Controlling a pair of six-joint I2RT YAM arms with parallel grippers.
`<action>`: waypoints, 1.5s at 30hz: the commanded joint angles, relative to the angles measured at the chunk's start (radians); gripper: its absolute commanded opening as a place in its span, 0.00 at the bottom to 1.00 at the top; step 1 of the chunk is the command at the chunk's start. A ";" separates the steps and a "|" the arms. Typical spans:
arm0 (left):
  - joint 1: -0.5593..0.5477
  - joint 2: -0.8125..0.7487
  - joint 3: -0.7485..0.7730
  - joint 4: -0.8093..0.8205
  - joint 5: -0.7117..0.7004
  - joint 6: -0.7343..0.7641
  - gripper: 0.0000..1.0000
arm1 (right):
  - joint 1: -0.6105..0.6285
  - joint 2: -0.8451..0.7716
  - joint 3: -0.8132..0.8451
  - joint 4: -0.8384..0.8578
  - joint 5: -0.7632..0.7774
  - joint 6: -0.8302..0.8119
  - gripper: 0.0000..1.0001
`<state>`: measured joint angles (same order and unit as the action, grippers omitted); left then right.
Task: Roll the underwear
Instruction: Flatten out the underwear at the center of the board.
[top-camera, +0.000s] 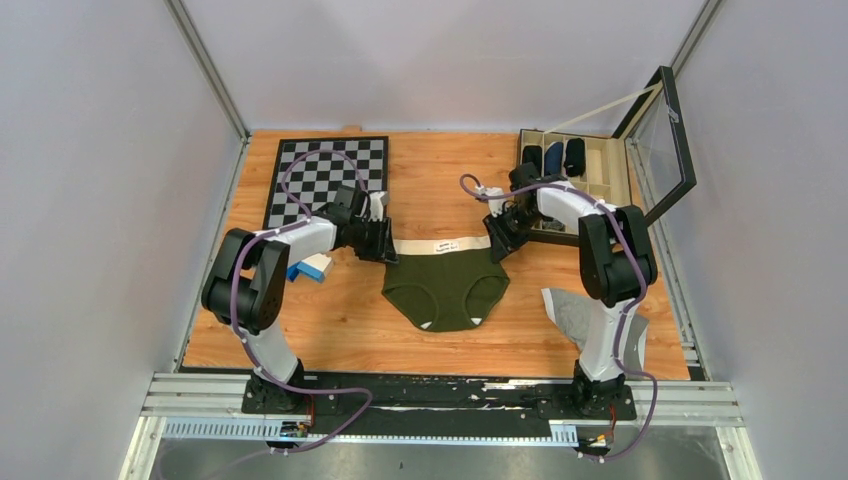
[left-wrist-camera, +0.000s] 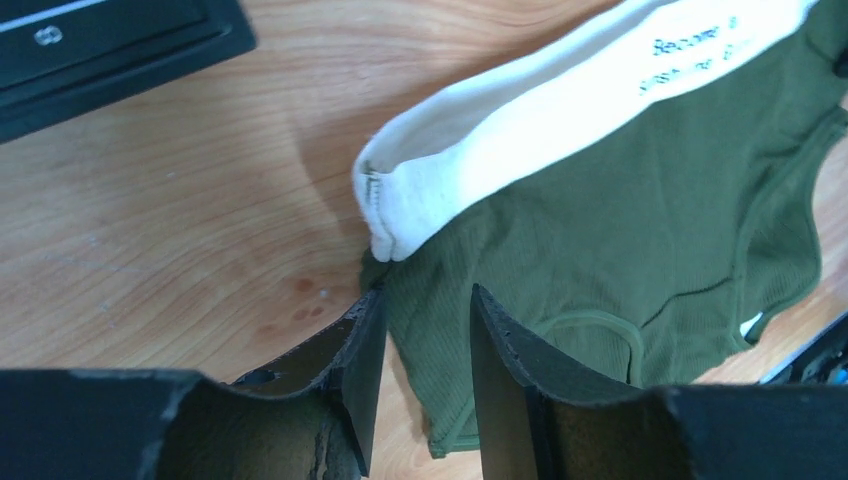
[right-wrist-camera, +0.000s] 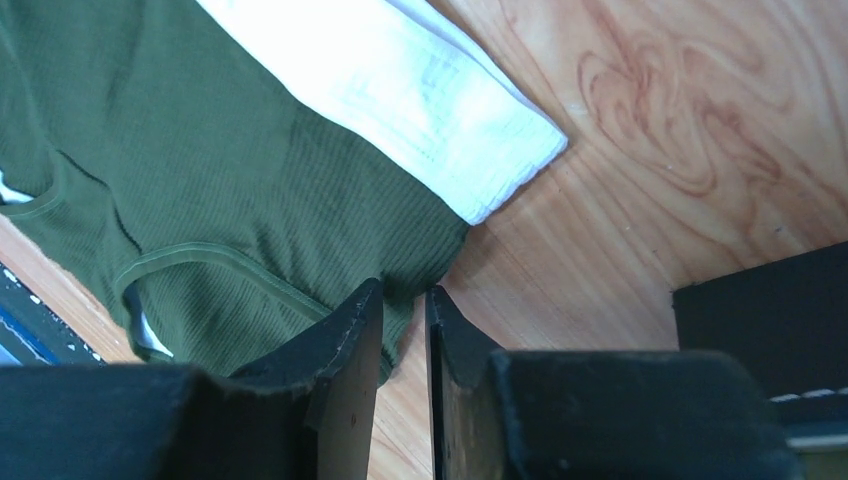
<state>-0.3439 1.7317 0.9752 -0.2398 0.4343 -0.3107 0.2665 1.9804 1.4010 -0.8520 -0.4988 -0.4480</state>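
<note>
The underwear (top-camera: 445, 285) is dark green with a white waistband and lies flat at the table's middle. My left gripper (top-camera: 385, 243) sits at the waistband's left end. In the left wrist view it (left-wrist-camera: 425, 300) is open, its fingers low over the green side edge (left-wrist-camera: 600, 230) just under the curled waistband end (left-wrist-camera: 400, 200). My right gripper (top-camera: 497, 243) sits at the waistband's right end. In the right wrist view it (right-wrist-camera: 405, 300) has its jaws a narrow gap apart, straddling the green corner (right-wrist-camera: 300, 200) below the waistband end (right-wrist-camera: 480, 150).
A checkerboard (top-camera: 325, 180) lies at the back left. A blue and white object (top-camera: 310, 268) lies by the left arm. A black box (top-camera: 600, 175) with rolled dark items and an open lid (top-camera: 665, 140) stands at the back right. A grey garment (top-camera: 575, 315) lies near the right arm's base.
</note>
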 joint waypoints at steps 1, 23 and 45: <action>0.015 0.044 0.048 -0.054 -0.102 -0.035 0.44 | 0.008 -0.021 -0.058 0.093 0.050 0.086 0.23; 0.019 -0.518 -0.231 -0.037 -0.087 -0.011 0.49 | 0.107 -0.386 -0.266 0.068 0.177 0.036 0.23; 0.025 0.067 0.062 0.081 0.055 -0.055 0.28 | 0.110 -0.036 -0.034 0.157 0.140 0.063 0.14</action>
<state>-0.3252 1.8256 1.0309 -0.1299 0.5720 -0.3897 0.3763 1.9419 1.3418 -0.7242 -0.3889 -0.3931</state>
